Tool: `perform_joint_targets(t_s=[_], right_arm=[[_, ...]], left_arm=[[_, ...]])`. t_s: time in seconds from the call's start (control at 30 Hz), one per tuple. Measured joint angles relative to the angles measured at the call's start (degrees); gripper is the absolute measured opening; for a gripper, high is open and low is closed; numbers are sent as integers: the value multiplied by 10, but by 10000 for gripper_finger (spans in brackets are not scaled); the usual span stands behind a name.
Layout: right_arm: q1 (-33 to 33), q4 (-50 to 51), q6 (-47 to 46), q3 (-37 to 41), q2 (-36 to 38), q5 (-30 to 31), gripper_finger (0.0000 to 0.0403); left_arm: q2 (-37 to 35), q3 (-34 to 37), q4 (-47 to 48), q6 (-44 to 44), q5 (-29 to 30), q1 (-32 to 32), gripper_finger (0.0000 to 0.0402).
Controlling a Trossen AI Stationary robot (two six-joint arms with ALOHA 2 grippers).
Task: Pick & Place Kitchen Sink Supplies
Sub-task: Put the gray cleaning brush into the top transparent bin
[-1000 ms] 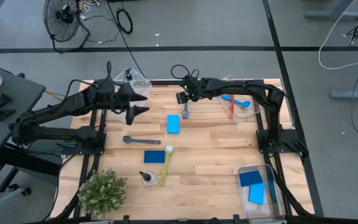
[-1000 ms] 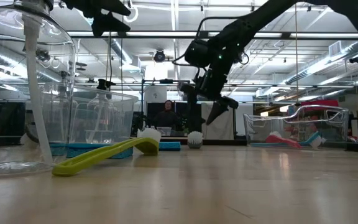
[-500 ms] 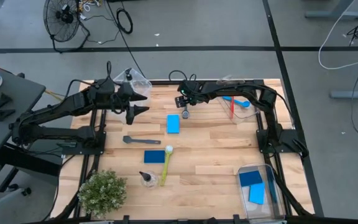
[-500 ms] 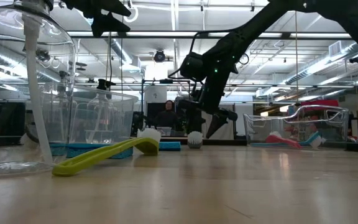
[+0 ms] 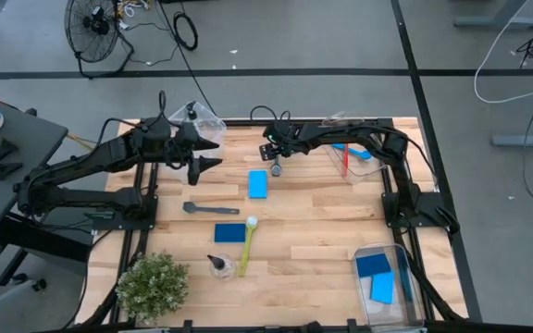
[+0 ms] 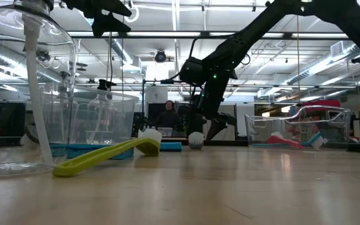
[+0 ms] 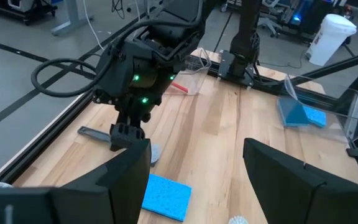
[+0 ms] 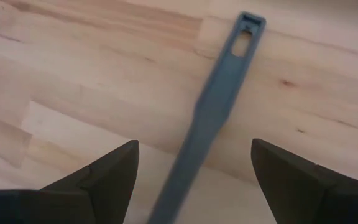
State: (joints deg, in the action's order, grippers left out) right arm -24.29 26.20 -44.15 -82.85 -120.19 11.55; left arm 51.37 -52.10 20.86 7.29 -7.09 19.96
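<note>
Wood table [image 5: 322, 222]: right gripper [image 5: 272, 159] fingers spread over grey brush [image 8: 211, 118].

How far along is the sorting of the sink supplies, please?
Done: blue sponges sit in the near-right bin; brushes lie in the far-right bin. In hand: the open right gripper is over a grey brush. Left: two sponges, another grey brush, the yellow-green brush, a bottle.
</note>
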Motion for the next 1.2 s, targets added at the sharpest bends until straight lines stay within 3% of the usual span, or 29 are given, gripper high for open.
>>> perform_joint_targets(t_s=[0.5, 1.2], right_arm=[[0, -3, 12, 0, -11, -2, 303], [0, 0, -22, 0, -11, -36, 110]], left_arm=[[0, 0, 0, -1, 0, 0, 259], [0, 0, 0, 0, 0, 0, 259]])
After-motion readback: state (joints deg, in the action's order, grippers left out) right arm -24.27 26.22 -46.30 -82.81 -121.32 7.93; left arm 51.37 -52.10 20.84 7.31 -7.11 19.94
